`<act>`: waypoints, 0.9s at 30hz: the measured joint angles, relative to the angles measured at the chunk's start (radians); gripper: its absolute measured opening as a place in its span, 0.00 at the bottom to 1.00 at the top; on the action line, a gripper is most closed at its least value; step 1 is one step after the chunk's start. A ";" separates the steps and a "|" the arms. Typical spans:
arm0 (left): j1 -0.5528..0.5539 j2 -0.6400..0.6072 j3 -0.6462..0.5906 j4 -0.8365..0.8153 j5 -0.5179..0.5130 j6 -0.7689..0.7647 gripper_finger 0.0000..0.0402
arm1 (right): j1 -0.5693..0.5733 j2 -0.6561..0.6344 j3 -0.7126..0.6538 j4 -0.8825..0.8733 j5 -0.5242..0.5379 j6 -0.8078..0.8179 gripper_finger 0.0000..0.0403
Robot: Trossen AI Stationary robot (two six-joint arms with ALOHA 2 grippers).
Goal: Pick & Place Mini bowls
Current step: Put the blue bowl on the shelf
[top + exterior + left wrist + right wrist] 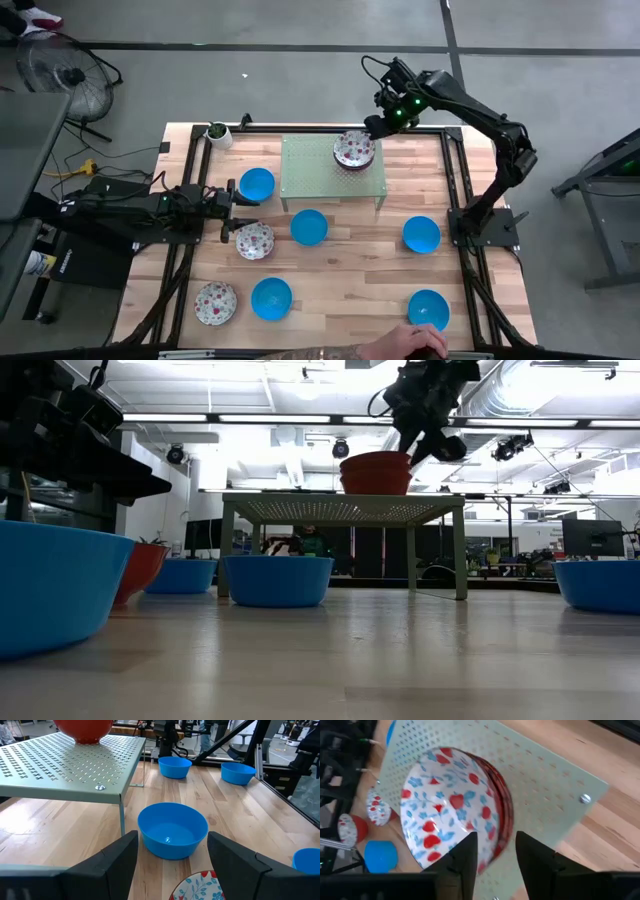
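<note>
Right hand [372, 128], fingers parted, releases the floral bowls [353, 150] stacked on the rack [310, 170]; left hand [228, 210] hangs open. Bowls look light, rigid, slick: pinch the rim.

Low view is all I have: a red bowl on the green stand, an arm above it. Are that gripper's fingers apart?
Observer: Yes. The right gripper stands open astride the rim of the top floral bowl.
Operator: Where is the other arm?
Observer: The left gripper waits open at the table's left side, next to a loose floral bowl.
Operator: How many blue ones are on the table?
Observer: Five blue bowls, all apart from each other.
</note>
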State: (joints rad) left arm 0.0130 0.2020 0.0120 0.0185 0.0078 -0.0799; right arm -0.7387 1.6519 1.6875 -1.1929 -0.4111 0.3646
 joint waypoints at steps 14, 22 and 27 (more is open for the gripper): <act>0.000 0.000 0.000 0.000 0.000 0.000 0.58 | 0.035 -0.077 0.000 -0.259 0.129 -0.041 0.32; 0.000 0.000 0.000 0.000 0.000 0.000 0.58 | 0.069 -0.126 -0.003 -0.365 0.177 -0.112 0.32; 0.000 0.000 0.000 0.000 0.000 0.000 0.58 | 0.098 -0.236 -0.164 -0.328 0.140 -0.146 0.32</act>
State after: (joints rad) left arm 0.0130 0.2023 0.0120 0.0185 0.0078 -0.0795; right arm -0.6405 1.4155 1.5230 -1.5205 -0.2706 0.2186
